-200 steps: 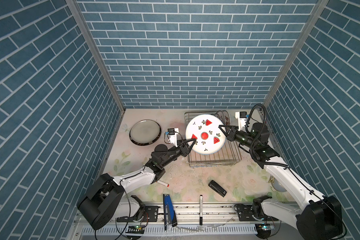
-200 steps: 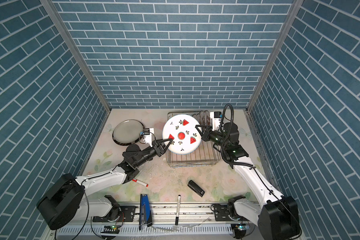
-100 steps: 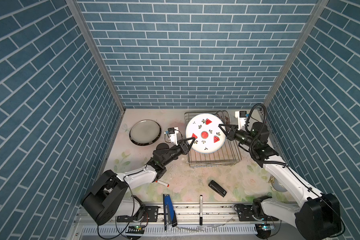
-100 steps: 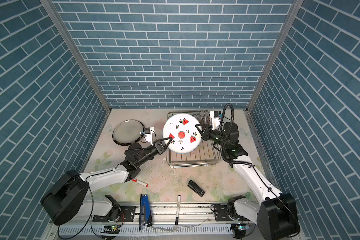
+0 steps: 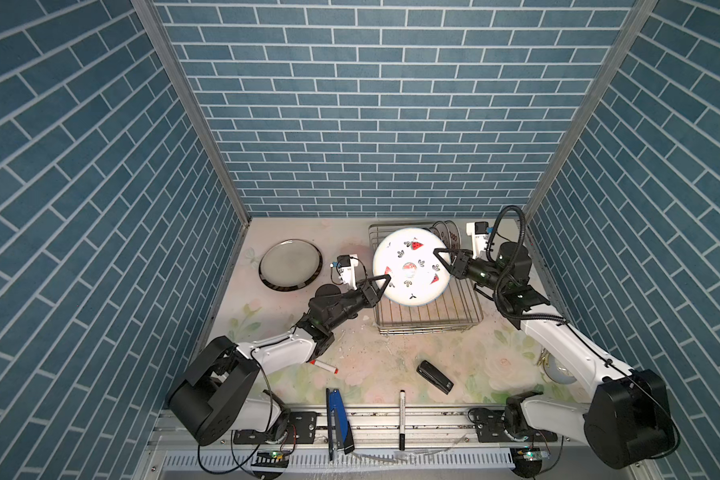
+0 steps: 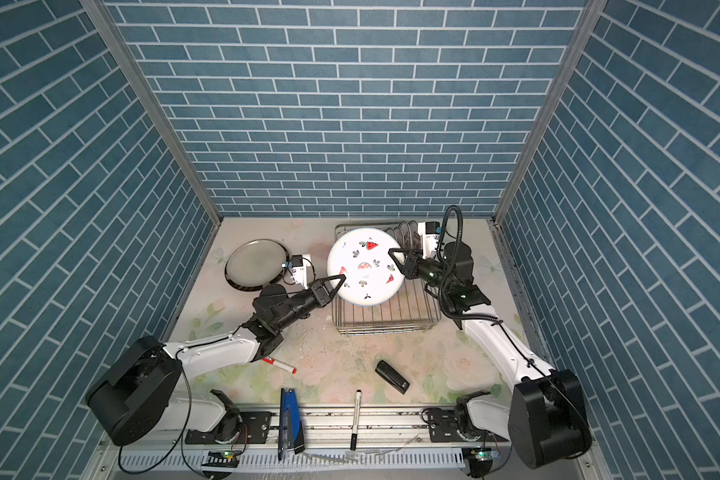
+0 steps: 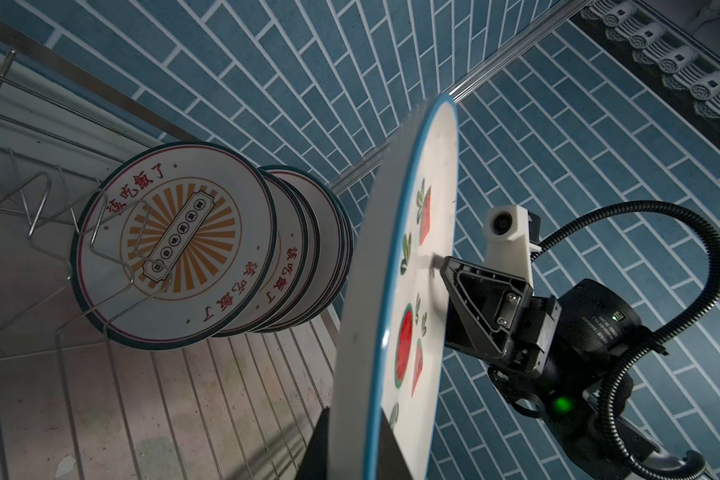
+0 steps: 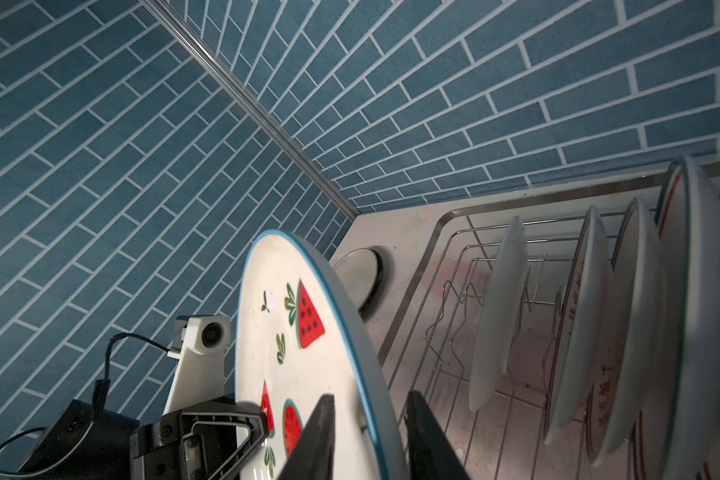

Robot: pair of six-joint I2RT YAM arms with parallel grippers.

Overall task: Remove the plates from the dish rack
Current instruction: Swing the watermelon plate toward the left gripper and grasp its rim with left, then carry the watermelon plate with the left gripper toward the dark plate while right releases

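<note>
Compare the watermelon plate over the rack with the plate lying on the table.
The watermelon plate is bright white with red slices and a blue rim; the grey plate looks plain with a dark rim. The watermelon plate is held tilted above the dish rack by the left gripper; the grey plate lies flat on the table. Both are round.

Top views bright, plate (image 5: 410, 266) glares white; wrist views dim (edges bowed).

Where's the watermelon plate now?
In both top views the watermelon plate hangs over the rack's left part, between the left gripper and right gripper.
</note>
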